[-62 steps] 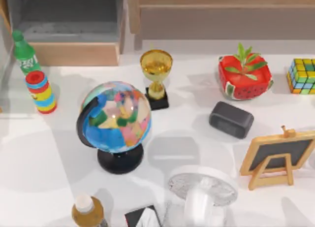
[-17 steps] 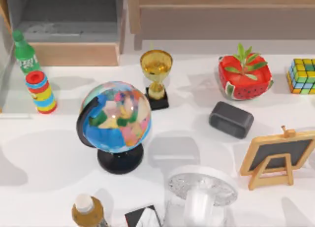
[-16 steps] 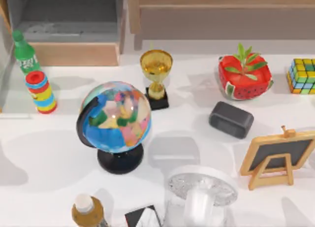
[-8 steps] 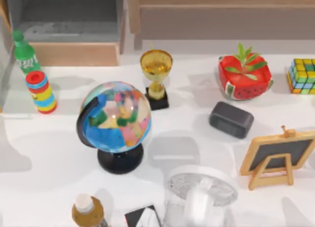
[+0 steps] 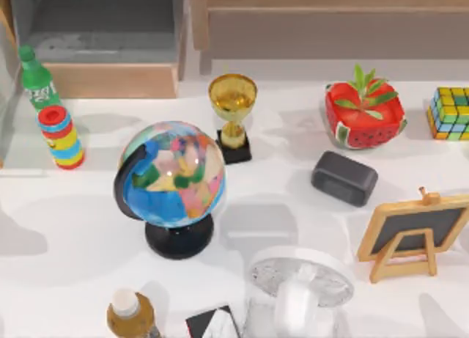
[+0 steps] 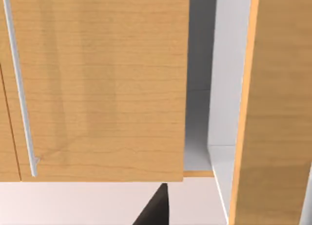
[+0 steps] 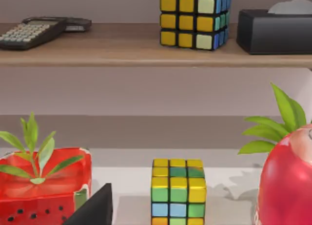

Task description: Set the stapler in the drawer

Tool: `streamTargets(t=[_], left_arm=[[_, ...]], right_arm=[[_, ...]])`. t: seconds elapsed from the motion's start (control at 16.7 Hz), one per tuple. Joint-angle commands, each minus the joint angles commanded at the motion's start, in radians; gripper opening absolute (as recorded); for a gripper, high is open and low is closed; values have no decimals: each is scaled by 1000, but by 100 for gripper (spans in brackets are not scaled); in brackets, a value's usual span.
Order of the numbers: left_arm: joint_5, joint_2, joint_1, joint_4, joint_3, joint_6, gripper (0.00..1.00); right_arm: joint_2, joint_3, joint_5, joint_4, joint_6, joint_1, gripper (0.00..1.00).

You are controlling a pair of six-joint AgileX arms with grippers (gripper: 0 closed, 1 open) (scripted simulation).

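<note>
stapler: whereabouts cannot be told; likely light, stiff, slick plastic; pinch across mid-bar | drawer point(image 5: 110, 80) open | left claw point(image 6: 153, 209) close before light wood; right claw point(image 7: 95, 208) idle in front of colour cube point(image 7: 178, 193); neither claw's state can be told

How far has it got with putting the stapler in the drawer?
Done: the drawer stands open at the table's back left, and the visible part of its grey inside is bare. In hand: nothing I can confirm. The left wrist view faces light-wood panels close up, so that arm seems near the furniture. Left: apparently, picking up the stapler and setting it inside.
</note>
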Motion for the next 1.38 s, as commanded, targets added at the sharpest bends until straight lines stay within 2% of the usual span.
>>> streamTargets(t=[0.36, 0.96, 1.38], left_arm=[[0, 0, 0, 0, 0, 0, 2], [-2, 12, 1, -11, 2, -3, 0], [-105, 94, -102, -119, 202, -8, 0]], right_arm=[[0, 0, 0, 0, 0, 0, 100], [0, 0, 0, 0, 0, 0, 100], [0, 0, 0, 0, 0, 0, 100]])
